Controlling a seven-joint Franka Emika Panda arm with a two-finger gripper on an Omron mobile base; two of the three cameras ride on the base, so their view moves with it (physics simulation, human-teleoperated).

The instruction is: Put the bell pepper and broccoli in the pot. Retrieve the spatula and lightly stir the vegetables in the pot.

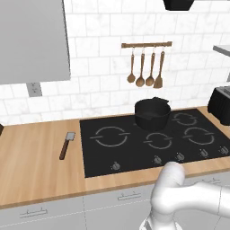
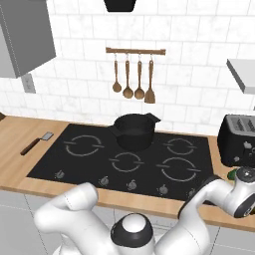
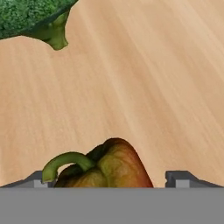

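1. My gripper (image 3: 112,183) is spread wide, nothing grasped yet. In the hand view one fingertip sits on each side of the bell pepper (image 3: 107,168), and I can't tell whether either touches it.
2. The bell pepper lies on the wooden counter (image 3: 144,87) right between my tips, green stem curling off to one side. Risk: the skin is rounded and glossy, so if I close off-centre it likely squirts out or rolls away.
3. Stem risk: if one finger catches the stem instead of the body, I'd guess a weak pinch and a drop on the way over.
4. The broccoli (image 3: 30,19) is at the top corner of the hand view, near the pepper but apart from it. A sideways shove on the pepper could knock into it and move my second target.
5. The pot (image 1: 152,114) sits on a rear burner of the black cooktop (image 1: 134,155), well apart from the vegetables. That means a long carry, where any slip lands the pepper on the hob, and coming in too low could clip the pot rim.
6. The spatula (image 1: 67,144) lies on the counter left of the cooktop, untouched and far from my hand, not at risk now.
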